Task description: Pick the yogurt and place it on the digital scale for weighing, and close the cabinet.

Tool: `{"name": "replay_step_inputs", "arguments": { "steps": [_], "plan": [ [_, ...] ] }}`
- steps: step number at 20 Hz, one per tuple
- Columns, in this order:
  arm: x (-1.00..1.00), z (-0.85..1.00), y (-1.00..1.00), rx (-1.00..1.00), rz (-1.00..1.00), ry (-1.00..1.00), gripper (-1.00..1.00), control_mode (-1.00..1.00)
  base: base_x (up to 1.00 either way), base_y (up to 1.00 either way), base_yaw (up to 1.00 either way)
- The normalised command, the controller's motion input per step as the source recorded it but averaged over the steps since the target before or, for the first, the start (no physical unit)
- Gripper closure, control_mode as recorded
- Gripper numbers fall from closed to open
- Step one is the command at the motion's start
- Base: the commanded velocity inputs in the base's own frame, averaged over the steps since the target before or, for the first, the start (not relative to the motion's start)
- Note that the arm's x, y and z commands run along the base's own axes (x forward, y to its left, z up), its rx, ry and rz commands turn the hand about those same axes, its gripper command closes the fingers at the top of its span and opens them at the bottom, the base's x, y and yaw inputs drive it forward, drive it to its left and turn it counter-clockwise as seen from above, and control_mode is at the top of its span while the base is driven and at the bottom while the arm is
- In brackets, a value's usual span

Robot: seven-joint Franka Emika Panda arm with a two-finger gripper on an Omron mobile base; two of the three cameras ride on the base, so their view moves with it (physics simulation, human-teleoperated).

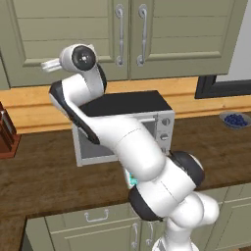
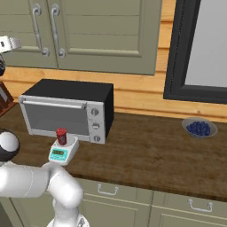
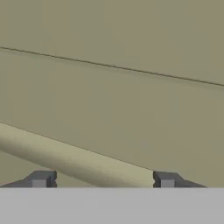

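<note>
Cabinet (image 2: 88, 31) doors hang olive-green on the wall above the bench (image 2: 150, 150), both shut flush, their silver bar handles side by side. Below them the silver toaster oven (image 2: 66, 111) stands on the wooden bench. Just in front of it sits the digital scale (image 2: 63, 150), with the yogurt (image 2: 61, 136) upright on its plate. Raised close to a door panel, the pincer (image 3: 103, 181) has its tips spread wide, holding nothing.

I'm seeing my arm hiding most of the scale (image 1: 131, 180); the knife block (image 1: 7, 132) is running off-frame.
</note>
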Motion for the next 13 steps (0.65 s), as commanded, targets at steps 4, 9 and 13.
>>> {"name": "replay_step_inputs", "arguments": {
  "steps": [4,9,13],
  "plan": [
    [1.00,-0.34,-0.34,0.27,0.25,-0.01,-1.00,-1.00,0.00,0.00,0.00],
    [1.00,-0.22,-0.22,0.15,0.09,-0.06,-1.00,-1.00,0.00,0.00,0.00],
    [1.00,-0.40,-0.09,0.04,0.00,0.00,-1.00,-1.00,0.00,0.00,0.00]
  ]
}}
